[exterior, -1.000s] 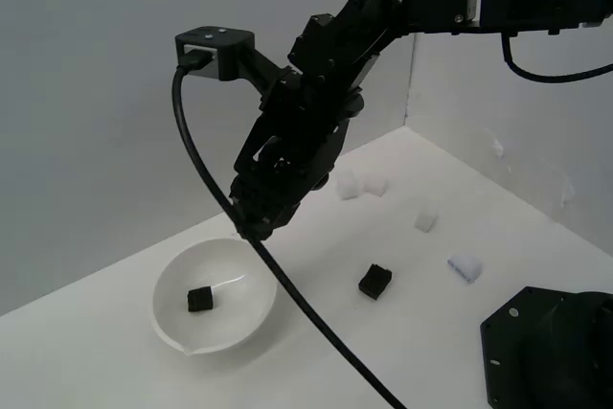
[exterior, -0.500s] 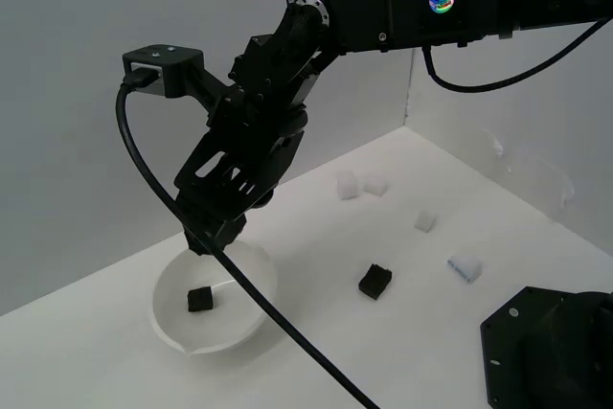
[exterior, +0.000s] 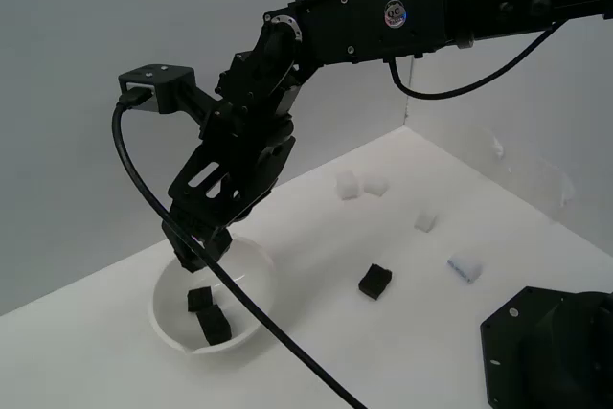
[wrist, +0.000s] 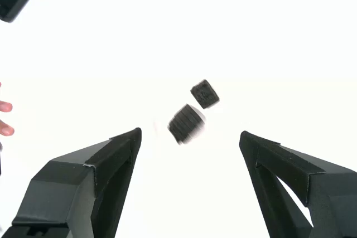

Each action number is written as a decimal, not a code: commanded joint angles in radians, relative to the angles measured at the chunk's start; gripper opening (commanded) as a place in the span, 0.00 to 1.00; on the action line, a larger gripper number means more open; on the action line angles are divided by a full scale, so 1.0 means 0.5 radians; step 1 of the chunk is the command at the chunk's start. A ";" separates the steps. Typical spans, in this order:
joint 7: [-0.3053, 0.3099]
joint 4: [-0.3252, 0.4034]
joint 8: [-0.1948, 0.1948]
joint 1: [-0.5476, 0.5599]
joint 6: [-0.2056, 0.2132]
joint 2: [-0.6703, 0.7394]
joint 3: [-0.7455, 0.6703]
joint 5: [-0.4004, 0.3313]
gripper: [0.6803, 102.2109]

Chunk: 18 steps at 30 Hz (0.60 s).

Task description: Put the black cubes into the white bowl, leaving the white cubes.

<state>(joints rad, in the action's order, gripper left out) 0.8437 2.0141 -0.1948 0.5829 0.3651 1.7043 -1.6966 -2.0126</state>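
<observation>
Arm (exterior: 383, 21): matte black, blocky segments w/ round joint housings; one joint has a silver ring w/ small screws. Small round multicolour sticker (exterior: 394, 14) on upper segment. Far-right links look grey, tubular. Black box-shaped camera module (exterior: 156, 88) on a bracket, thick black cable (exterior: 182, 246) plugged in, looping down toward the near edge. Thinner black cable on upper arm. Gripper (wrist: 189, 179): two black angular fingers (wrist: 83, 185), wedge-shaped, hollow-sided. Black base plate (exterior: 548, 352) near right, w/ screws.
</observation>
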 commanded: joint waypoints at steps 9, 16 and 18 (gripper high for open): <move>0.150 0.270 -0.067 -0.304 -0.067 0.396 -0.414 -0.267 0.98; 0.150 0.571 -0.117 -0.518 -0.083 0.607 -0.623 -0.565 0.98; 0.150 0.650 -0.138 -0.552 -0.083 0.644 -0.660 -0.647 0.98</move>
<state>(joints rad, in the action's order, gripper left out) 0.9081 2.3117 -0.2500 0.3129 0.3129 1.9957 -1.9880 -2.3117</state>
